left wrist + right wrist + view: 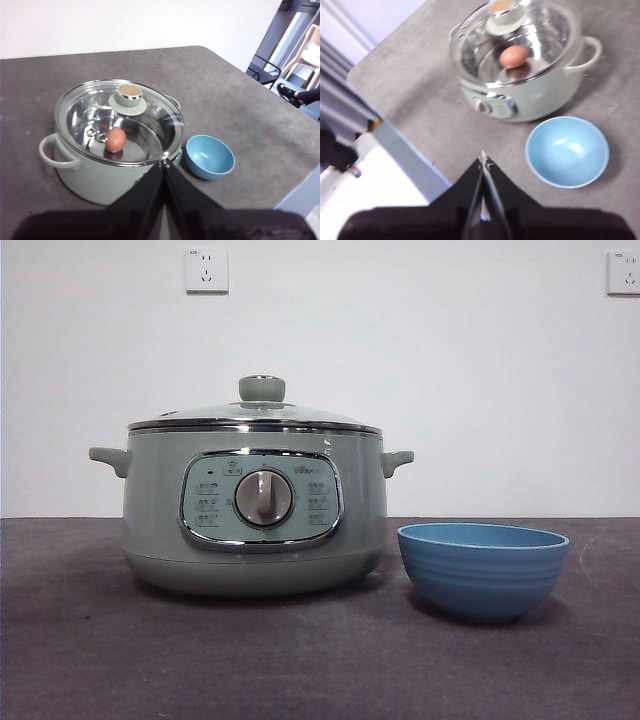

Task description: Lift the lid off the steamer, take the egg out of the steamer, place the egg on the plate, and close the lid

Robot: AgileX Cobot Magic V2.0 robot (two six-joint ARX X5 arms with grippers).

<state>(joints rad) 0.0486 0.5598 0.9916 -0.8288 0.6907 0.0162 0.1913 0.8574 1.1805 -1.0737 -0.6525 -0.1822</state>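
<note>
1. Front view: showed the steamer (255, 510) standing on the dark grey bench (300, 660), control panel and silver dial (263, 498) facing the camera, both side handles visible.
2. Showed the lid (255, 418) seated on the steamer, chrome rim level, pale green knob (262, 388) on top; nothing of the pot's inside seen from this low angle.
3. Showed the plate (483, 570), a sky-blue ridged bowl, just beside the steamer without touching it; no arm in this view.
4. Left wrist view: looked down through the glass of the lid (120, 120) and revealed a brown egg (115, 139) lying on the steel floor of the steamer (100, 175), with the plate (210, 157) empty just beside the pot.
5. Showed the left end effector (164, 163) with its jaws pressed together, gripping nothing, held above the bench on the near side of the steamer.
6. Right wrist view: gave the same egg (513, 56) under the lid (515, 35), the steamer (530, 95) and the plate (567, 151), and also the bench edge.
7. Showed the right end effector (483, 159) with jaws together, empty, near that bench edge and apart from the plate.
</note>
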